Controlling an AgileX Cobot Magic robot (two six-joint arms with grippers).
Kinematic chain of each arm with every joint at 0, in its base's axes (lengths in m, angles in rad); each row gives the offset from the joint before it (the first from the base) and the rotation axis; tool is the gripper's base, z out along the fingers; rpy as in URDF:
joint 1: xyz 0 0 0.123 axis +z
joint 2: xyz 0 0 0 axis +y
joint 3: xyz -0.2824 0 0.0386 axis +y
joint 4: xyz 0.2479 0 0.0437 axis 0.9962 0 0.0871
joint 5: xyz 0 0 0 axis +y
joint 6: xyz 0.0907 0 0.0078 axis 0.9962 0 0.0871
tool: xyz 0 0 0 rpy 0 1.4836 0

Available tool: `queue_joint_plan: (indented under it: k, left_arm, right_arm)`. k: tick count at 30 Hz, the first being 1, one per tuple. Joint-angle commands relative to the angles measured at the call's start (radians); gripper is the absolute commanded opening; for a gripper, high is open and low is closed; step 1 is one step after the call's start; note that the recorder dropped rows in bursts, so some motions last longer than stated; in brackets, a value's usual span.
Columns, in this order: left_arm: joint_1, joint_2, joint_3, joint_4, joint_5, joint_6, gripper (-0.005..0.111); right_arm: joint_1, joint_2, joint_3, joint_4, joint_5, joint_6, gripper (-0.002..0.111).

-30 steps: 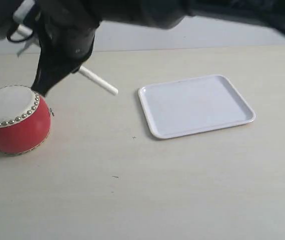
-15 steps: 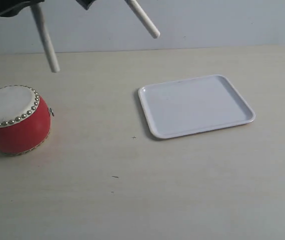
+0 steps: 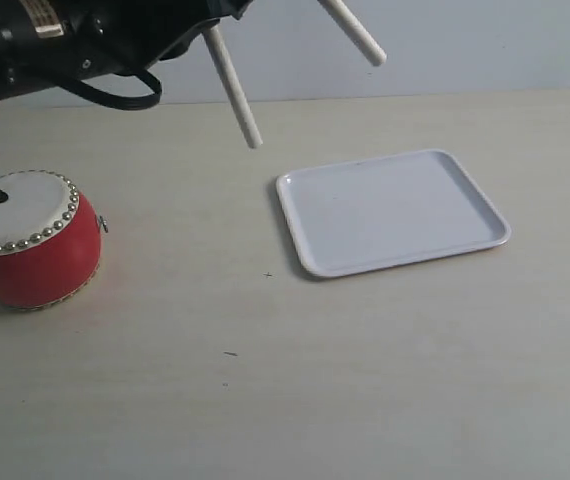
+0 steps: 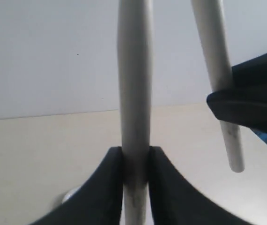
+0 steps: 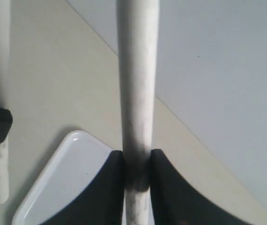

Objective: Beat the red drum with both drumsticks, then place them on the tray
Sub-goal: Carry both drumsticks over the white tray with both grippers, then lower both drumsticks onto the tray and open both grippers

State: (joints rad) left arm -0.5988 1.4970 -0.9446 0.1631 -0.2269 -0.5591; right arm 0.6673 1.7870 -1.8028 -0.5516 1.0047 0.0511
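Note:
The red drum [image 3: 30,245] with its off-white studded top stands at the table's left. The white tray [image 3: 395,210] lies right of centre and is bare; the right wrist view also catches a corner of this tray [image 5: 68,180]. Both drumsticks hang in the air between drum and tray. My left gripper [image 4: 135,159] is shut on one drumstick [image 3: 233,88], whose tip points down just left of the tray. My right gripper [image 5: 137,161] is shut on the other drumstick [image 3: 353,32], higher, above the tray's far left corner. Neither stick touches the drum.
The black left arm [image 3: 65,40] with a cable crosses the top left, above and behind the drum. The pale tabletop [image 3: 265,380] stretches in front of drum and tray. A light wall [image 3: 485,50] backs the table.
Both sticks have risen off the drum area and moved right toward the tray. The left arm has swung back into view at the top left. Drum and tray stay put.

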Motion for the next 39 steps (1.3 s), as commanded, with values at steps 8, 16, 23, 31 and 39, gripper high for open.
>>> queue_joint_plan:
  k: [8,16,23,31,39]
  left_arm:
    - [-0.011,0.182,-0.055,0.414,-0.18,-0.547,0.0]
    - [-0.011,0.35,-0.158,0.616,-0.271,-0.813,0.0]
    - [-0.009,0.5,-0.223,0.62,-0.344,-0.894,0.0]
    - [0.03,0.618,-0.277,0.694,-0.365,-1.07,0.0]
    - [0.04,0.669,-0.325,0.7,-0.349,-1.07,0.0]
  right_arm:
    - [-0.129,-0.006,0.199,0.094,-0.168,0.08,0.0]
    - [-0.198,0.02,0.338,0.131,-0.378,0.091,0.0]
    - [-0.227,0.126,0.35,0.133,-0.433,0.091,0.0]
    - [-0.238,0.255,0.35,0.124,-0.492,0.091,0.0]
    - [-0.266,0.321,0.35,0.108,-0.505,0.091,0.0]
